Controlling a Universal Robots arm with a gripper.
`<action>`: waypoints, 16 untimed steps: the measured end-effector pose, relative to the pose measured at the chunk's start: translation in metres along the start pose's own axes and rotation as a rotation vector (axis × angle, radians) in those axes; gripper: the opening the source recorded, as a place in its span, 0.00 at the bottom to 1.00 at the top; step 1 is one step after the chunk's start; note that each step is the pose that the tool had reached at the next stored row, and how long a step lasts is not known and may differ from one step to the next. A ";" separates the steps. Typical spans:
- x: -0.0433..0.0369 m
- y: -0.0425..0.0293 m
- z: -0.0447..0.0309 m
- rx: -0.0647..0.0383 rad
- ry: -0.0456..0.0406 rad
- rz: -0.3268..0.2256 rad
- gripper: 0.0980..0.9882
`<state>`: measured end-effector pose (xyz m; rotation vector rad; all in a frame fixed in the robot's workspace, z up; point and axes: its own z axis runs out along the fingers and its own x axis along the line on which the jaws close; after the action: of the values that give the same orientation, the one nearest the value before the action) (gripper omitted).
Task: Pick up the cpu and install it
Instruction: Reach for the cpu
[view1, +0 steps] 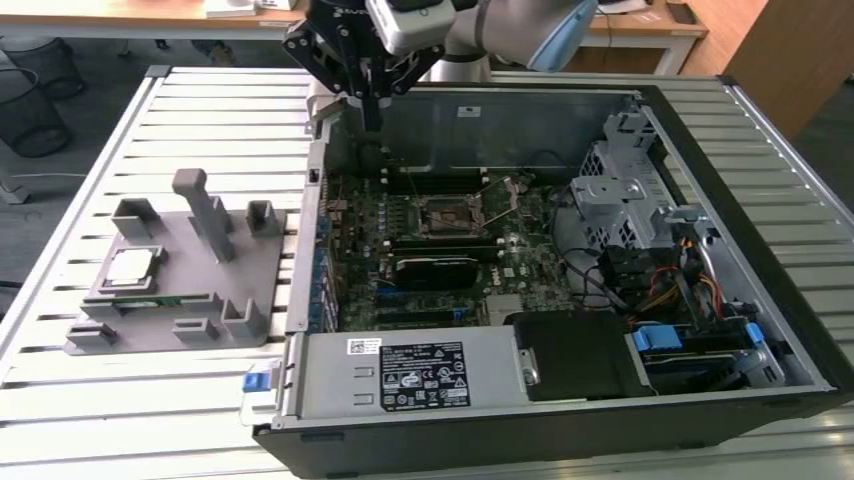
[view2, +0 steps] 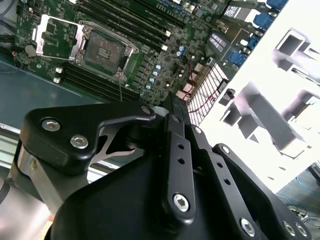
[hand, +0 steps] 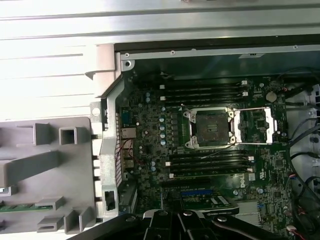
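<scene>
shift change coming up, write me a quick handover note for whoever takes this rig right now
Gripper: shut, empty, hanging over the far edge of the open computer case.
Cpu: lying flat on the grey holder at the exterior view's left, outside the case, apart from the gripper.
Socket: open and empty.
Done: nothing that shows.
Left: cpu not yet picked up, not yet installed.

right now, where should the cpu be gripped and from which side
Pinch the cpu by two opposite thin edges, coming straight down from above. It lies flat, silvery top up, seated in the grey holder, so only its rim offers purchase. The holder's upright posts beside it would likely get in the way of a sideways approach.
</scene>
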<state>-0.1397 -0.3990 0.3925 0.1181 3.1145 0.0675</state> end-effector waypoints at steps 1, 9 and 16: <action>0.0006 0.0000 0.0000 0.000 0.0000 0.000 0.01; 0.0071 -0.0005 0.0001 0.000 0.0001 0.000 0.01; 0.0141 -0.0011 0.0002 0.000 0.0002 0.000 0.01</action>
<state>-0.1538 -0.3989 0.3920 0.1182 3.1147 0.0676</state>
